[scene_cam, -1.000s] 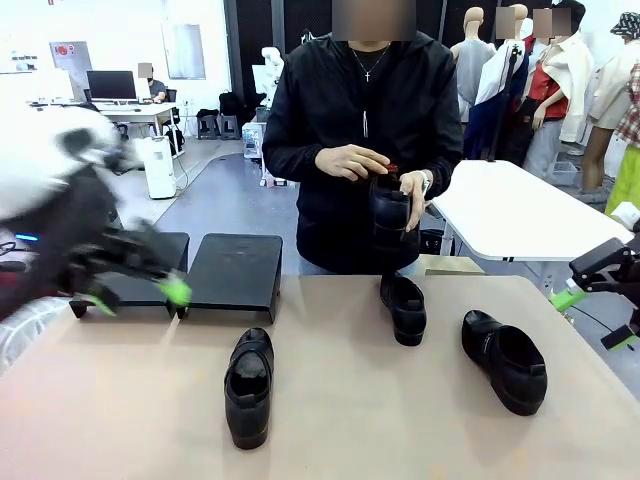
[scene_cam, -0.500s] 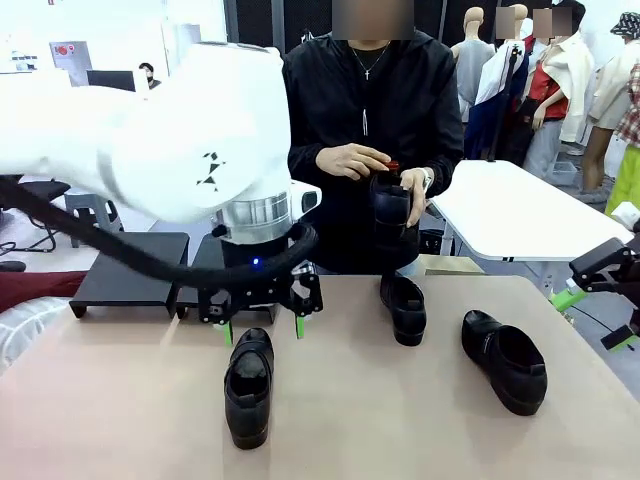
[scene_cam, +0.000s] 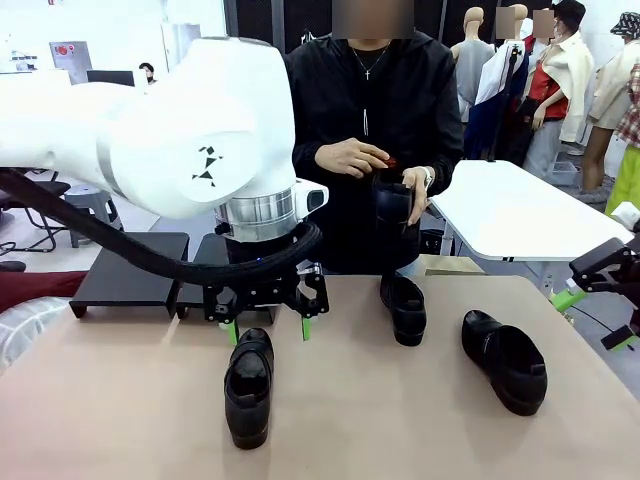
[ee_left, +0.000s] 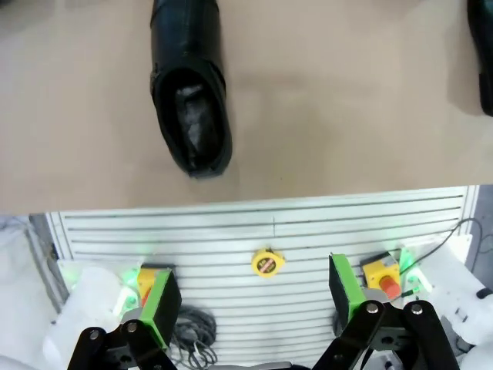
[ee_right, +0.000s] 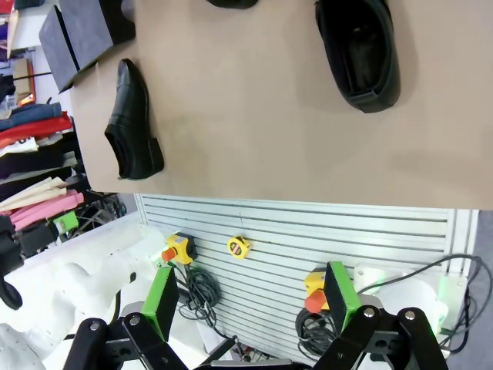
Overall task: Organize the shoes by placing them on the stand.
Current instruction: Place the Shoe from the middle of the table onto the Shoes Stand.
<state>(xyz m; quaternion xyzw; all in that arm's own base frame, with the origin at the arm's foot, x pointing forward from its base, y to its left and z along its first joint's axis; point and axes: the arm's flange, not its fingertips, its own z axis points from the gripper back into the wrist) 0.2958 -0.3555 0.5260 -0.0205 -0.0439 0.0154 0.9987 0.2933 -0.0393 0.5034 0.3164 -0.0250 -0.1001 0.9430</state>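
Nearest on the tabletop (scene_cam: pixel 120 420): the nearest shoe (scene_cam: pixel 248 388), sole down, opening up, toe aimed away toward the stand, probably laid so for a straight lift across. Well above its toe end, the left end effector (scene_cam: pixel 269 330): pointing down, spread wide, gripping nothing, touching nothing. In the left wrist view, that shoe ahead of the green pads (ee_left: pixel 160 297), not between them; likely lining up for a grasp.

Farther right, the middle shoe (scene_cam: pixel 404 307) and the right-hand shoe (scene_cam: pixel 505 360), apart from each other, both sole down.

At the right edge, the right end effector (scene_cam: pixel 595 320), likewise released and empty, seemingly parked clear of the work.

Beyond, the stand (scene_cam: pixel 130 265) at the far left, no shoe on the parts in view.

Farthest, a fourth shoe (scene_cam: pixel 392 205) in the person's hands (scene_cam: pixel 350 160), at chest height.
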